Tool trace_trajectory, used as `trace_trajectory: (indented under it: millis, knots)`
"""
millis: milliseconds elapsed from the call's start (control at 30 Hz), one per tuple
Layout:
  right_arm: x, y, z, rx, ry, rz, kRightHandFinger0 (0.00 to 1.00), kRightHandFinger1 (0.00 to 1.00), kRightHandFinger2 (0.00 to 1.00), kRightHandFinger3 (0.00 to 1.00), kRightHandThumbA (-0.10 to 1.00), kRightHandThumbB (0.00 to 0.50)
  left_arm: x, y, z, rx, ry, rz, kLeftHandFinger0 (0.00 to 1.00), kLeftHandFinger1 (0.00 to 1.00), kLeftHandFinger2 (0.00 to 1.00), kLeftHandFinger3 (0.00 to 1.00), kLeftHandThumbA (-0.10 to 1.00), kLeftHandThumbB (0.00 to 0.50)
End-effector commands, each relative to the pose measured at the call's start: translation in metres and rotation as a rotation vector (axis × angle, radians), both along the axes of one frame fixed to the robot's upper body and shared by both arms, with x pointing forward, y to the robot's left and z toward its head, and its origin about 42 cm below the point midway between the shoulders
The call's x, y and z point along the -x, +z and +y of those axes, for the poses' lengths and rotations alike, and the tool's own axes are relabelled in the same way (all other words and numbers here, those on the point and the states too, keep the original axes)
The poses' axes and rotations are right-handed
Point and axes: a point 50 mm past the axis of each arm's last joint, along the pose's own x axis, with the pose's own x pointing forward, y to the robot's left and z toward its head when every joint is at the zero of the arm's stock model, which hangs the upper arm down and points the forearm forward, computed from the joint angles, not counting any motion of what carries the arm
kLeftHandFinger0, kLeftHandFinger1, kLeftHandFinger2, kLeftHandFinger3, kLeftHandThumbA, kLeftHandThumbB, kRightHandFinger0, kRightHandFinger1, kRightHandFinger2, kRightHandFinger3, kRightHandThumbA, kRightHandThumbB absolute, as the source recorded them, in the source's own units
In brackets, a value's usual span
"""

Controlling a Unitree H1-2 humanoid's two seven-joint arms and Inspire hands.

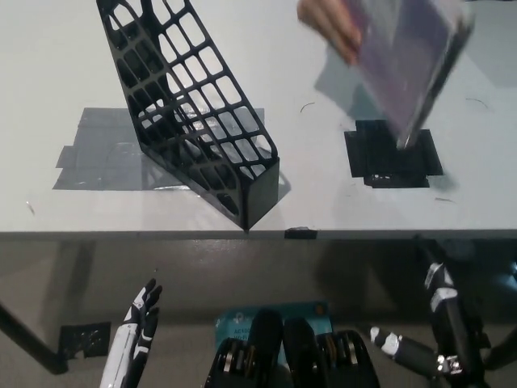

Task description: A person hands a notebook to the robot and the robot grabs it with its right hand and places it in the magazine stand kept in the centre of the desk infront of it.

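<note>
A person's hand (329, 24) holds a purple-grey notebook (404, 61) above the desk's right side, blurred by motion, over the black tape square (393, 153). The black mesh magazine stand (190, 105) stands on the white desk (65, 65), left of centre, its low front end near the desk's front edge. My black right hand (436, 339) is below the desk edge at lower right, open, fingers spread, holding nothing. My white left hand (133, 335) rests at lower left below the desk, open.
Grey tape patches (101, 153) lie on the desk under and left of the stand. A small black tab (300, 234) sits on the front edge. The floor and a black desk leg (28, 339) show below.
</note>
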Motion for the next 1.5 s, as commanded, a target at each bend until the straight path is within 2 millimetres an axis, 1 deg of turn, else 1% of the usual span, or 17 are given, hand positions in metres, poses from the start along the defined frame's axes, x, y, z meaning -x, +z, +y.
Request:
trace_trajectory:
  millis: [0,200,333,367,467,533,600,633,733,800,867,933,1000,1167,1267,1367,1467]
  knots:
    - [-0.017,0.058,-0.002,-0.064,-0.037,-0.206,1.00,1.00,1.00,1.00,1.00,0.260,-0.001,0.010,0.008,0.003,0.018,-0.066,0.97,1.00,1.00,1.00,1.00,0.499]
    - [-0.041,0.097,-0.008,-0.079,-0.077,-0.291,1.00,1.00,1.00,1.00,1.00,0.244,-0.006,0.013,0.009,-0.026,0.011,-0.081,0.97,1.00,1.00,1.00,1.00,0.500]
    - [-0.049,0.114,-0.015,-0.096,-0.115,-0.342,1.00,1.00,1.00,1.00,1.00,0.199,-0.006,0.013,0.009,-0.011,0.010,-0.077,0.97,1.00,1.00,1.00,1.00,0.500]
    - [-0.051,0.120,-0.018,-0.081,-0.146,-0.361,1.00,1.00,1.00,1.00,1.00,0.209,-0.006,0.014,0.009,-0.012,0.010,-0.080,0.96,1.00,1.00,1.00,1.00,0.500]
    - [-0.056,0.127,-0.024,-0.075,-0.173,-0.372,1.00,1.00,1.00,1.00,1.00,0.233,-0.006,0.014,0.009,-0.020,0.008,-0.081,0.96,1.00,1.00,1.00,1.00,0.500]
    - [-0.065,0.132,-0.025,-0.072,-0.185,-0.378,1.00,1.00,1.00,1.00,1.00,0.251,-0.007,0.014,0.009,-0.026,0.007,-0.085,0.96,1.00,1.00,1.00,1.00,0.500]
    - [-0.074,0.134,-0.025,-0.064,-0.181,-0.375,1.00,1.00,1.00,1.00,1.00,0.226,-0.007,0.014,0.008,-0.020,0.004,-0.083,0.97,1.00,1.00,1.00,1.00,0.500]
    - [-0.076,0.135,-0.025,-0.060,-0.177,-0.373,1.00,1.00,1.00,1.00,1.00,0.228,-0.007,0.014,0.008,-0.018,0.003,-0.083,0.97,1.00,1.00,1.00,1.00,0.500]
    - [-0.095,0.139,-0.018,-0.065,-0.130,-0.348,1.00,1.00,1.00,1.00,1.00,0.275,-0.010,0.016,0.009,-0.025,0.002,-0.089,0.98,1.00,1.00,1.00,1.00,0.500]
    - [-0.105,0.143,-0.011,-0.061,-0.122,-0.324,1.00,1.00,1.00,1.00,1.00,0.337,-0.010,0.015,0.009,-0.035,0.003,-0.087,0.99,1.00,1.00,1.00,1.00,0.500]
    - [-0.117,0.147,-0.003,-0.055,-0.112,-0.300,1.00,1.00,1.00,1.00,1.00,0.353,-0.009,0.015,0.009,-0.023,0.001,-0.087,0.98,1.00,1.00,1.00,1.00,0.500]
    - [-0.125,0.151,0.001,-0.042,-0.111,-0.298,1.00,1.00,1.00,1.00,1.00,0.328,-0.009,0.016,0.008,-0.016,-0.002,-0.089,0.99,1.00,1.00,1.00,1.00,0.500]
    - [-0.137,0.157,0.006,-0.017,-0.108,-0.303,1.00,1.00,1.00,1.00,1.00,0.322,-0.009,0.017,0.008,-0.017,-0.006,-0.091,0.98,1.00,1.00,1.00,1.00,0.500]
    - [-0.156,0.166,0.011,-0.013,-0.081,-0.294,1.00,1.00,1.00,1.00,1.00,0.287,-0.007,0.016,0.006,-0.036,-0.011,-0.092,0.96,1.00,1.00,1.00,1.00,0.500]
    - [-0.176,0.174,0.015,-0.017,-0.060,-0.289,1.00,1.00,1.00,1.00,1.00,0.259,-0.007,0.016,0.006,-0.036,-0.013,-0.090,0.97,1.00,1.00,1.00,1.00,0.500]
    - [-0.190,0.179,0.018,-0.005,-0.046,-0.276,1.00,1.00,1.00,1.00,1.00,0.248,-0.007,0.015,0.006,-0.039,-0.010,-0.089,0.98,1.00,1.00,1.00,1.00,0.500]
    - [-0.210,0.185,0.025,0.010,-0.030,-0.236,1.00,1.00,1.00,1.00,1.00,0.256,-0.008,0.016,0.007,-0.037,-0.006,-0.091,0.98,1.00,1.00,1.00,1.00,0.500]
